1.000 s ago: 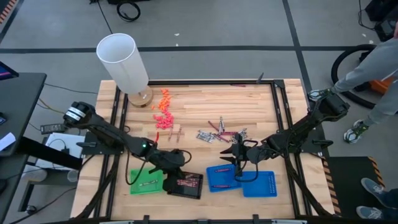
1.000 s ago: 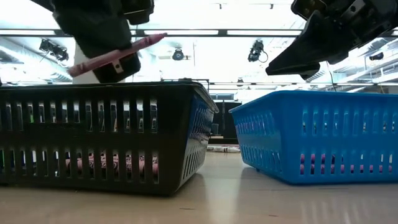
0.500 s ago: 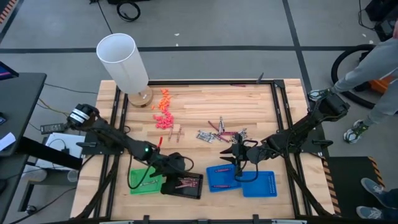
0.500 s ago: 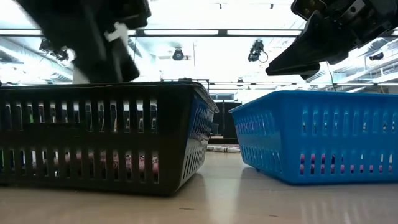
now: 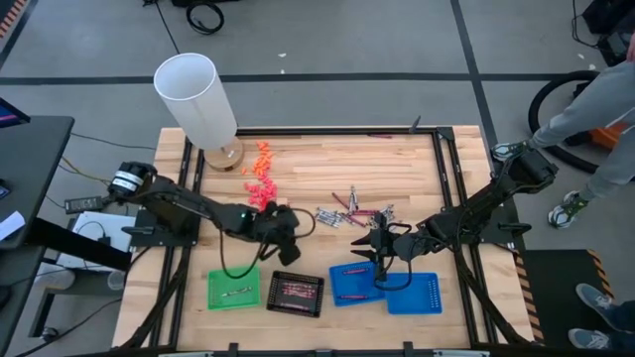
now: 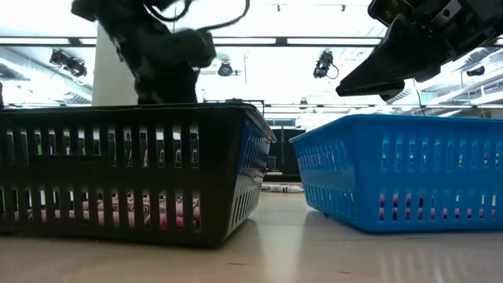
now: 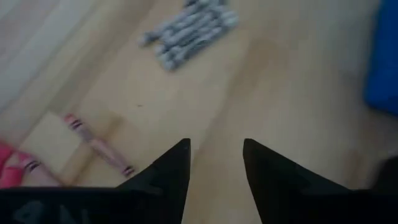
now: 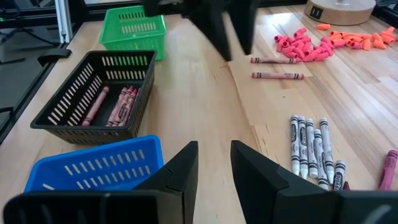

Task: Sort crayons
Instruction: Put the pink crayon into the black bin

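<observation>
Loose crayons lie on the wooden table: a silver-grey row [image 5: 327, 216] [image 7: 189, 31] [image 8: 314, 149], pinkish and maroon ones [image 5: 362, 212] beside it, and two more [image 5: 280, 211] [image 8: 277, 68] farther left. Several pinkish crayons [image 8: 115, 106] lie in the black tray [image 5: 296, 294]. My left gripper [image 5: 288, 226] [image 7: 214, 146] hovers open and empty over bare table near the two crayons. My right gripper [image 5: 380, 260] [image 8: 214, 162] hangs open and empty above the blue tray [image 5: 357, 283].
A green tray [image 5: 233, 291] stands left of the black one, and a second blue tray [image 5: 415, 294] sits at the near right. Chunky orange and pink pieces [image 5: 260, 177] and a tall white cylinder [image 5: 198, 99] are at the far left. A person [image 5: 605, 99] stands beyond the right edge.
My left gripper held a pinkish crayon above the black tray and let it go; the crayon is no longer between its fingers. The gripper then swung toward the table's far edge, turning as it went, and now stands near the loose crayons.
</observation>
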Tool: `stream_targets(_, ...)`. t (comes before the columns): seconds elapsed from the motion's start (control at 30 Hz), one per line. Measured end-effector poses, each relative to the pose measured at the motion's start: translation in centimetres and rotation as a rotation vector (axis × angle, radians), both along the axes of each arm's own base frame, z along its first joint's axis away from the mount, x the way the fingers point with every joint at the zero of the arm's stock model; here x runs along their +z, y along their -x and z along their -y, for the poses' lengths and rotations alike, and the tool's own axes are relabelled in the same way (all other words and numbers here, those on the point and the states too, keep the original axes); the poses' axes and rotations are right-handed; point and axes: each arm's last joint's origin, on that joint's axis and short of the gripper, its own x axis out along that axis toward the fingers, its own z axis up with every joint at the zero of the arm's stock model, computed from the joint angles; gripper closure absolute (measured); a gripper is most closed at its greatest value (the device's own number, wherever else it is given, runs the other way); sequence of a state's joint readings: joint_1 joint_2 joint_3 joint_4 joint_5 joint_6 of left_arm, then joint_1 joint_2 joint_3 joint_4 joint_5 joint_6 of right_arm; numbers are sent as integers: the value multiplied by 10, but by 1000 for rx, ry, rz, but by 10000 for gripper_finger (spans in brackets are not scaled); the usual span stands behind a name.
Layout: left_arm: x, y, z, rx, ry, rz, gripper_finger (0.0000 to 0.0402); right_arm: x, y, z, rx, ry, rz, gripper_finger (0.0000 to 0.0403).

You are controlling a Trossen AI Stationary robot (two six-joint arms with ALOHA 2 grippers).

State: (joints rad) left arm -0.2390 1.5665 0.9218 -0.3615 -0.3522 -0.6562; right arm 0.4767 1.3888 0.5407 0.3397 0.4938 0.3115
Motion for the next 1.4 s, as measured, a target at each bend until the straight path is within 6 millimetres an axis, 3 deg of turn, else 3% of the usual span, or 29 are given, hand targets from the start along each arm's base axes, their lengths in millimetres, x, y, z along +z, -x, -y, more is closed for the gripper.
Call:
stream_targets(0.2, -16, -3, -27, 270, 2, -41, 241, 0, 0, 0, 4, -1, -1, 298)
stream_targets(0.33, -29, -6, -39, 340, -9, -82, 241, 0, 0, -1, 14, -8, -1, 298)
stream_targets(0.73, -59, -9, -42, 356, -121, -186, 241, 0, 0, -1, 23, -13, 1, 298)
stream_targets(1.0, -67, -3, -53, 319, -26, -231, 248, 1, 0, -3, 28, -16, 6, 298)
stream_targets(1.23, -67, -4, -53, 252, -2, -238, 281, 2, 1, -4, 36, -16, 14, 298)
stream_targets(1.4, -66, -5, -51, 225, 3, -237, 329, 2, 0, -4, 38, -14, 17, 298)
